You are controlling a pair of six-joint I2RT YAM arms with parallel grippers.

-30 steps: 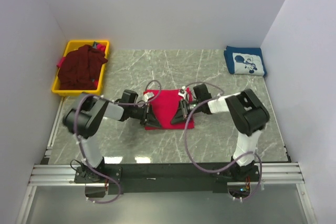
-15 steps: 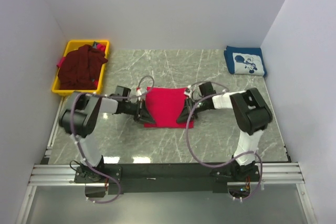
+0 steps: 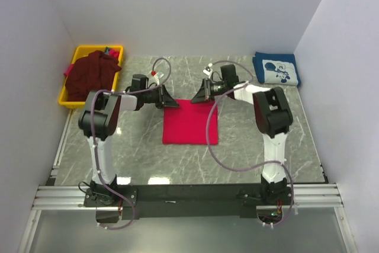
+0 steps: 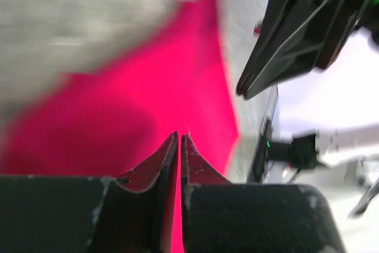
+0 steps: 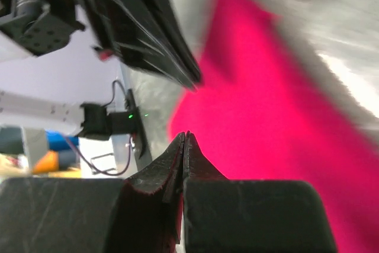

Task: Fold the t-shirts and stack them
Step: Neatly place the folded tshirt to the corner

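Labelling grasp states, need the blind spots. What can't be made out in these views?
Left wrist: motion blur; unclear whether the left tool pinches the red t-shirt.
Right wrist: same blur; the right tool is shut, any cloth in it not discernible.
Top external: navy t-shirt print too small; the maroon t-shirt covers whatever lies beneath it in the yellow bin.

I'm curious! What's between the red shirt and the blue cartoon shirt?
In the top view, the right arm stretches over the marble table between the red shirt and the navy shirt.

Both arms stretch low, left gripper (image 3: 174, 104) facing right gripper (image 3: 194, 99); right jaws pressed together, left nearly so (hard to judge).
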